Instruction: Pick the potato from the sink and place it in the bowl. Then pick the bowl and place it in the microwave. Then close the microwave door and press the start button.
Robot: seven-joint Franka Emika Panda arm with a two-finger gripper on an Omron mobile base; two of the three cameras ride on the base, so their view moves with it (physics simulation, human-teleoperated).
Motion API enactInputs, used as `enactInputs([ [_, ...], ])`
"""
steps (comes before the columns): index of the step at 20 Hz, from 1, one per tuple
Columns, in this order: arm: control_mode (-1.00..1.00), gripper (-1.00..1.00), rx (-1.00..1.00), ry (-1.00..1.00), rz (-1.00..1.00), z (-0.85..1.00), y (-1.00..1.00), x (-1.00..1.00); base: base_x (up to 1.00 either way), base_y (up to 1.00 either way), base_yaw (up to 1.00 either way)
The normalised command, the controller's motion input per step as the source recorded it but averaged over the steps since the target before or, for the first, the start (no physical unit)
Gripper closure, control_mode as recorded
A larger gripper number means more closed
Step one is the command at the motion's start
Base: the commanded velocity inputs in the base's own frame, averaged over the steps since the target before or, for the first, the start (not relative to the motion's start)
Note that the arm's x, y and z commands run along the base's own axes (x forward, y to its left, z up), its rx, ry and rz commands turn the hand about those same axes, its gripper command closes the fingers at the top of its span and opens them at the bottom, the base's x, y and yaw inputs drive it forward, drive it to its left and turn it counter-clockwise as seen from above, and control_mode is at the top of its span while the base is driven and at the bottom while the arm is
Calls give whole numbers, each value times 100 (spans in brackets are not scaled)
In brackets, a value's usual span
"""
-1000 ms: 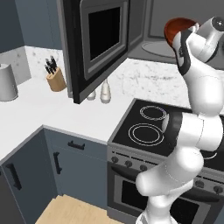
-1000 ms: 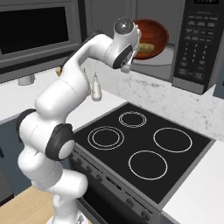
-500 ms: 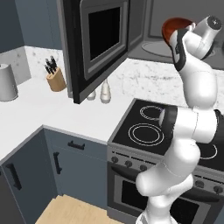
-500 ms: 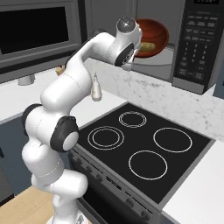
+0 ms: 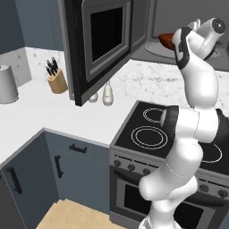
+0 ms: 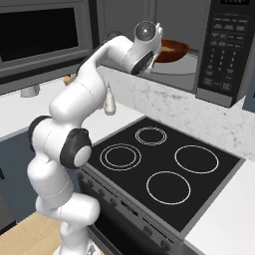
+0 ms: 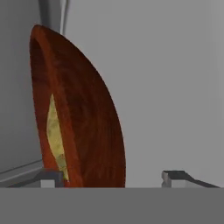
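Glossy reddish-brown wooden bowl (image 7: 87,127) shows a dark streaky grain, and there's the pale yellowish-brown mottled potato (image 7: 56,140) inside it. Around them, the flat grey interior of the black built-in microwave (image 6: 219,50), whose dark button panel carries tiny pale markings. Black-framed microwave door (image 5: 96,44) with dark glass. White marble-patterned backsplash (image 5: 147,82), grey-veined. Black glass cooktop (image 6: 164,169) with thin white burner rings. Slate-blue cabinet fronts (image 5: 67,174) with black handles. Tan wooden knife block (image 5: 57,82) with black handles, and a light wood floor (image 5: 76,217).
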Motion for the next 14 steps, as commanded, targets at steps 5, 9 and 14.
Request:
enactInputs([
  [5,-100,-100,0,-8,0,2,11,-66,0,0,0],
  [9,-100,-100,6,0,0,16,24,-100,0,0,0],
  [14,-100,-100,4,-4,0,4,44,-100,0,0,0],
])
